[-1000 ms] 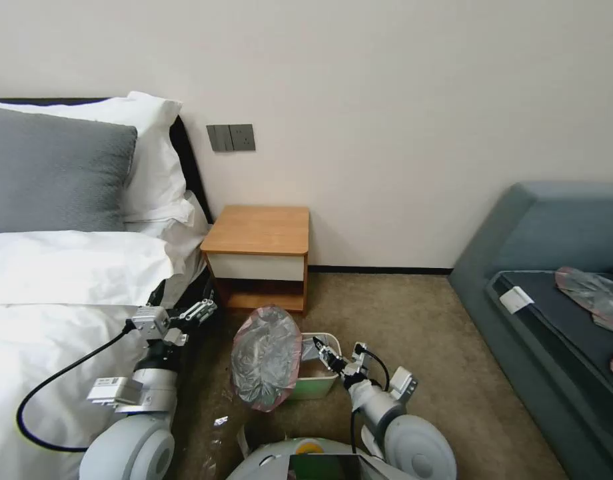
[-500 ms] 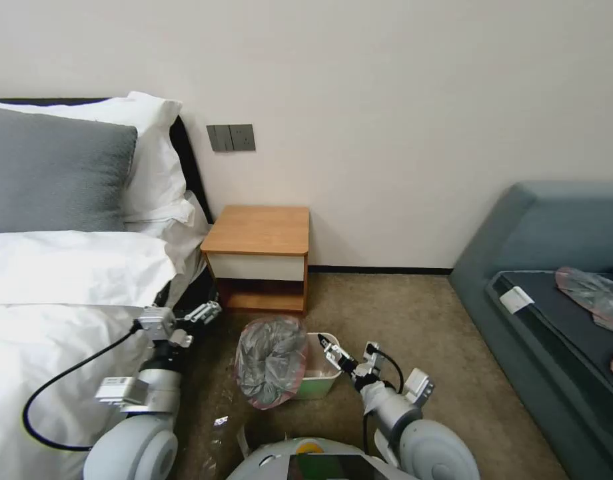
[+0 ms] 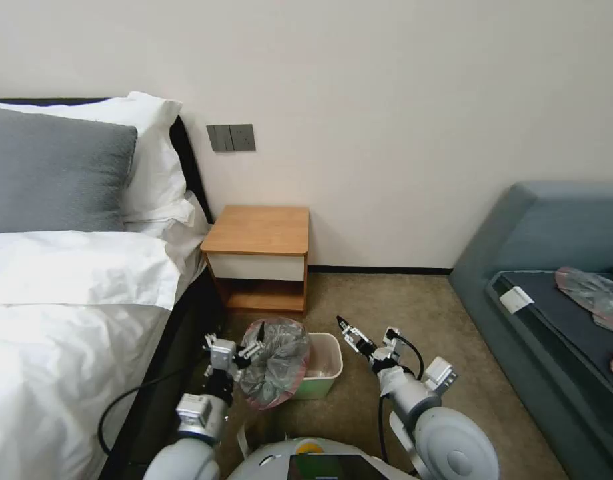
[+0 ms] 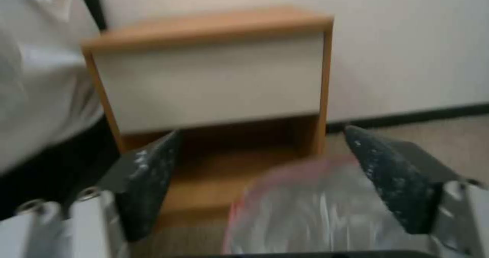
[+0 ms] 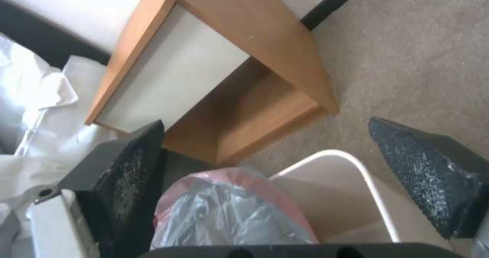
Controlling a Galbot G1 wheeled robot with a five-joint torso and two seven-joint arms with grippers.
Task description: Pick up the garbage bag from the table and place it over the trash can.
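The crinkly grey garbage bag with a pink rim hangs crumpled over the left side of the cream trash can on the carpet. Part of the can's opening is uncovered. My left gripper is open at the bag's left edge. In the left wrist view the bag lies just ahead of the open left gripper. To the right of the can, my right gripper is open and holds nothing. The right wrist view has the right gripper above the bag and the can's rim. The table behind is bare.
The bed with its dark frame runs close along the left of the can. A blue-grey sofa with more crumpled bags stands on the right. Open carpet lies between the table and the sofa.
My left arm has swung from the bedside over to the bag's left edge. The right gripper has drawn back to the right, away from the can. The bag has sagged lower.
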